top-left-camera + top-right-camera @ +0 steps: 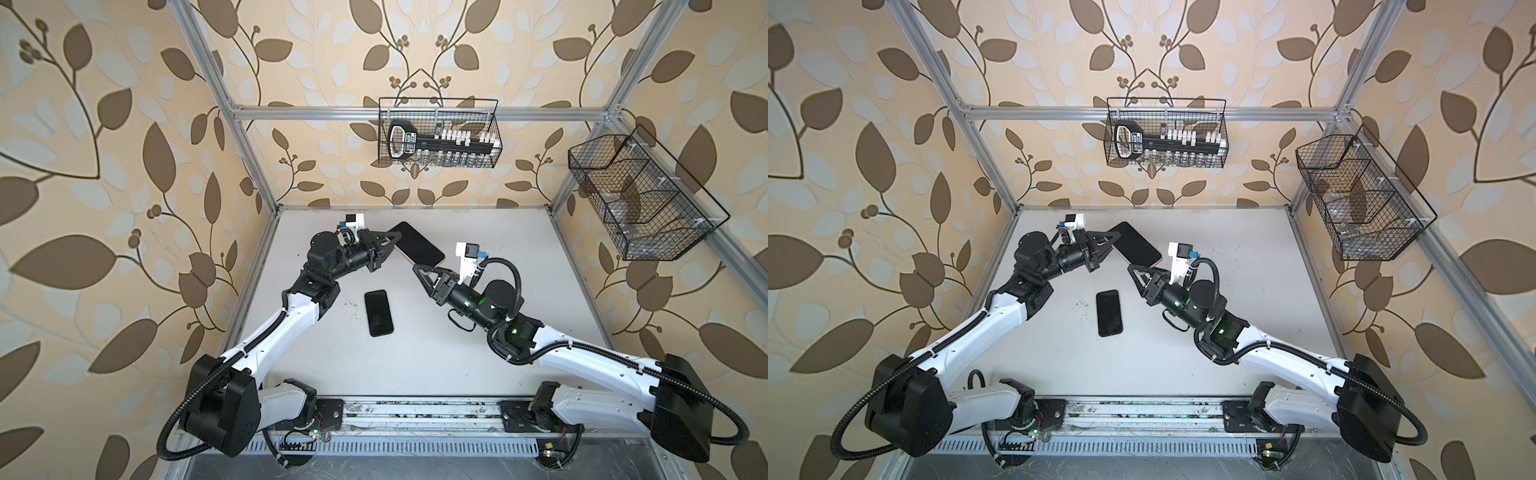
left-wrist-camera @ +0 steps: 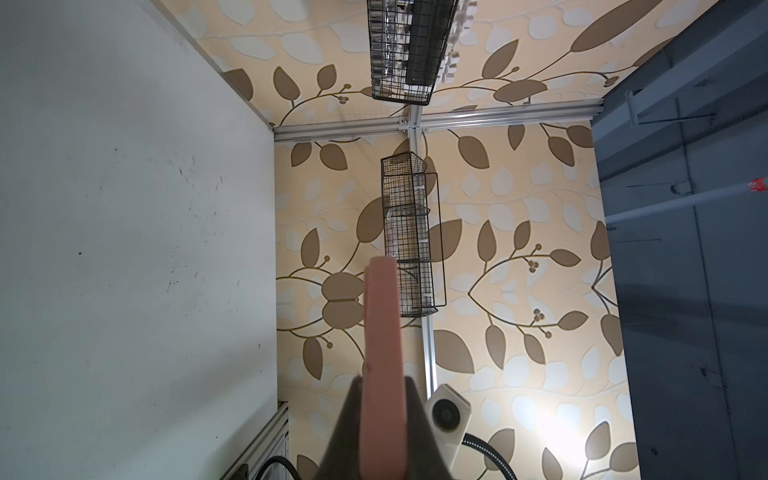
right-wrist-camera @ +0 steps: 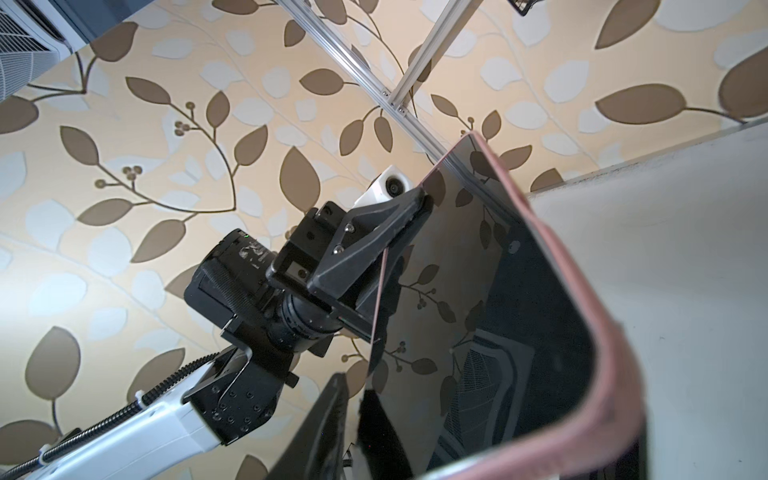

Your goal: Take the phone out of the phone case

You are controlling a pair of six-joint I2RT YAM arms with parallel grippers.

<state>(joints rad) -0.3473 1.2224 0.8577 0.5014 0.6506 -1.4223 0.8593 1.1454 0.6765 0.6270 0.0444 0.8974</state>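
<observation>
Pink case (image 2: 382, 332) w/ phone (image 1: 417, 245) inside, clenched in left claw (image 1: 397, 240). Step: separating; right claw (image 1: 417, 269) at opposite corner, grip unclear. Next prob peel case lip off phone

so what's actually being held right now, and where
The left gripper clamps the pink-cased phone by one edge, near a corner. The right gripper is at its opposite end; grip unclear.

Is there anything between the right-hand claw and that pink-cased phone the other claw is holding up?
Nothing visible. The right gripper is at the near corner of the pink-cased phone, which the left gripper clamps at its far edge. The black phone lies on the table below, clear of both.
</observation>
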